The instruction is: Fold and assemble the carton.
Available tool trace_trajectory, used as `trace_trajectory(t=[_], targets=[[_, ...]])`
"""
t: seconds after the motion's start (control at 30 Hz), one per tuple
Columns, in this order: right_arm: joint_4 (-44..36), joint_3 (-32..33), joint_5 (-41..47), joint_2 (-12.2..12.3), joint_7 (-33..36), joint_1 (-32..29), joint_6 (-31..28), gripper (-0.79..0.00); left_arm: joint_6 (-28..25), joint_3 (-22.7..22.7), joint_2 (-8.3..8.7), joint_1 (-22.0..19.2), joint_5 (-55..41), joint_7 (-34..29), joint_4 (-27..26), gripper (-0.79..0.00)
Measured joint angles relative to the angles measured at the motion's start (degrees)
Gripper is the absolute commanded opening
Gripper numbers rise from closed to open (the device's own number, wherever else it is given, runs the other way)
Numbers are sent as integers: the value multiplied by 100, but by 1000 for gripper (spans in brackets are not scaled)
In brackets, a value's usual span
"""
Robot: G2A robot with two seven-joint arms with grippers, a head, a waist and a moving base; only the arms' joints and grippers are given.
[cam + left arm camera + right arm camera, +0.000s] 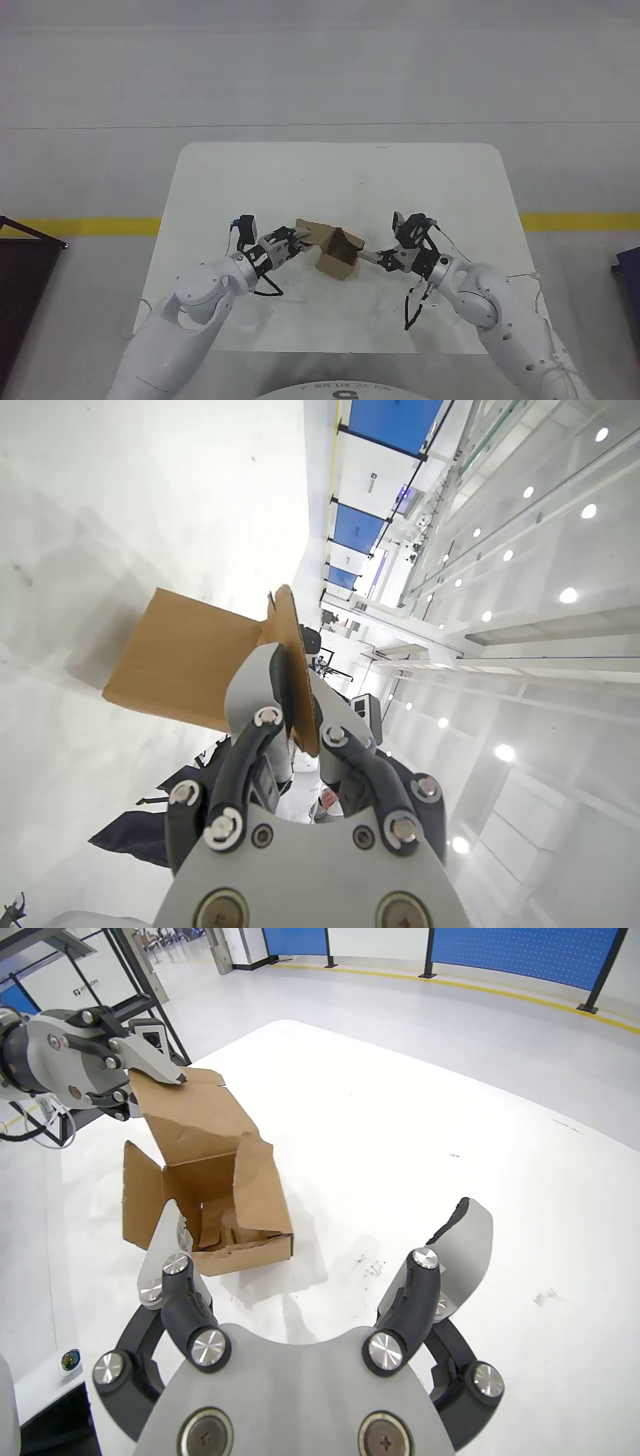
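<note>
A small brown carton point(337, 251) stands near the middle of the white table point(340, 180), its top open and its flaps point(192, 1103) raised. My left gripper point(296, 236) is shut on the carton's tall flap point(300, 670), pinching the cardboard edge between its fingers point(252, 687). In the right wrist view the left gripper point(172, 1077) sits at the flap's top corner. My right gripper point(320, 1220) is open just beside the carton point(220, 1208), one fingertip point(167, 1228) close to its near wall, nothing held. In the top view the right gripper point(383, 257) is at the carton's right side.
Scuff marks point(370, 1268) dot the table by the right gripper. A yellow floor line point(90, 226) runs behind the table, and a dark object point(25, 275) stands off its left edge. Bare tabletop lies behind and in front of the carton.
</note>
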Motion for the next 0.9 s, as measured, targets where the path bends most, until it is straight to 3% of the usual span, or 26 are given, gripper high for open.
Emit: trace_trajectory(t=[0.33, 0.67, 0.9], targets=[[-9, 15, 79, -11, -73, -19, 96, 0, -7, 3, 1, -9, 25, 6, -8, -785], [-204, -72, -1425, -8, -1225, -128, -89, 0, 384, 253, 14, 83, 1124, 749, -405, -785], [-182, -343, -2045, -52, -1093, 15, 58, 0, 646, 456, 7, 192, 1540, 1040, -545, -785]])
